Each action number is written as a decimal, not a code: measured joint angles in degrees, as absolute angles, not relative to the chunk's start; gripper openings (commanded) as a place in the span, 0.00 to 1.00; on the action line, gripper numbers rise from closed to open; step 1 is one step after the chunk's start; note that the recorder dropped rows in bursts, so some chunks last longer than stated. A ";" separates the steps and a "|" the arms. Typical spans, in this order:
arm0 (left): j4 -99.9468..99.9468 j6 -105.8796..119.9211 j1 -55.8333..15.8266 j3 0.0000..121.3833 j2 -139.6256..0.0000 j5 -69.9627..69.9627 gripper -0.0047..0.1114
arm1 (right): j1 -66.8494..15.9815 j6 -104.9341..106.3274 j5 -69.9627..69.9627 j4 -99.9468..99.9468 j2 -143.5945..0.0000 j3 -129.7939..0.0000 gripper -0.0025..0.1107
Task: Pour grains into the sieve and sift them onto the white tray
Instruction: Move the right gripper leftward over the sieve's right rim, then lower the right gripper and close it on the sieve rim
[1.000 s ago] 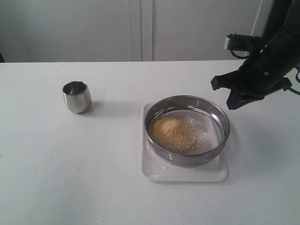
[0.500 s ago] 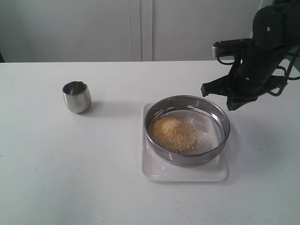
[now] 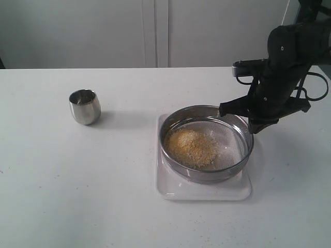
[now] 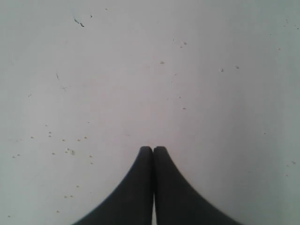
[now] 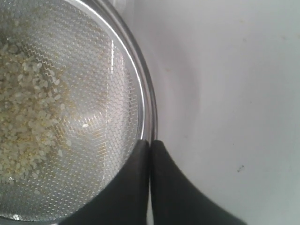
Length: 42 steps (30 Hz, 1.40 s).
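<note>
**One heap of grains [image 3: 190,147] in the sieve [image 3: 204,176], right claw [image 3: 254,127] at its rim**

Most of the grains lay in a golden mound on the left part of the mesh, and the right part showed bare wire. The sieve sat on the white tray [image 3: 207,193], right of the middle of the worktop [image 3: 77,181]. A steel cup [image 3: 85,106] stood upright well apart on the far left.

The right claw hung at the sieve's right rim with its fingers pressed together and nothing between them. In the right wrist view the tips met the rim's edge, but whether they touched the steel could not be told. The left claw [image 4: 153,150] was out of the exterior view. Its fingers were also pressed together, empty, above bare worktop dotted with scattered specks [image 4: 70,151].

By the look of it, pouring was done and sifting was the step in hand. The sieve was probably stiff and fairly light, with a thin, smooth wall that could slip in a loose pinch. The best hold seemed to be the right wall, one finger inside over the bare mesh and one outside. That would need the claw spread first. The loose grains would slide if the ring tipped, so it was likely best kept level over the tray.
</note>
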<state>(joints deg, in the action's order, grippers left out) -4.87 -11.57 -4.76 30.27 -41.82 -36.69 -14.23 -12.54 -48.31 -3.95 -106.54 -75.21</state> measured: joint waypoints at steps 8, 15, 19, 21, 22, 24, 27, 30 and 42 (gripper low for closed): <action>-4.87 -11.57 -4.76 30.27 -41.82 -36.69 0.04 | -14.23 -12.71 -47.44 -3.95 -106.63 -75.31 0.33; -4.87 -11.57 -4.76 30.27 -41.82 -36.69 0.04 | -14.23 -12.86 -47.22 -3.95 -106.76 -75.31 0.44; -4.87 -11.57 -4.76 30.27 -41.82 -36.69 0.04 | -14.23 -12.86 -46.98 -3.95 -107.93 -75.45 0.44; -4.87 -11.57 -4.76 30.27 -41.82 -36.69 0.04 | -14.23 -12.86 -46.98 -3.73 -108.71 -75.45 0.44; -4.87 -11.57 -4.76 30.27 -41.82 -36.69 0.04 | -14.23 -12.86 -46.98 -3.73 -109.31 -75.45 0.44; -4.87 -11.57 -4.76 30.27 -41.82 -36.69 0.04 | -14.23 -12.86 -46.98 -3.62 -110.26 -75.45 0.44; -4.87 -11.57 -4.76 30.27 -41.82 -36.69 0.04 | -14.23 -13.12 -46.40 -3.54 -111.20 -75.45 0.44; -4.87 -11.57 -4.76 30.27 -41.82 -36.69 0.04 | -14.23 -13.43 -46.05 -3.54 -111.93 -75.45 0.44; -4.87 -11.57 -4.76 30.27 -41.82 -36.69 0.04 | -14.23 -13.71 -45.01 -1.57 -114.61 -75.45 0.34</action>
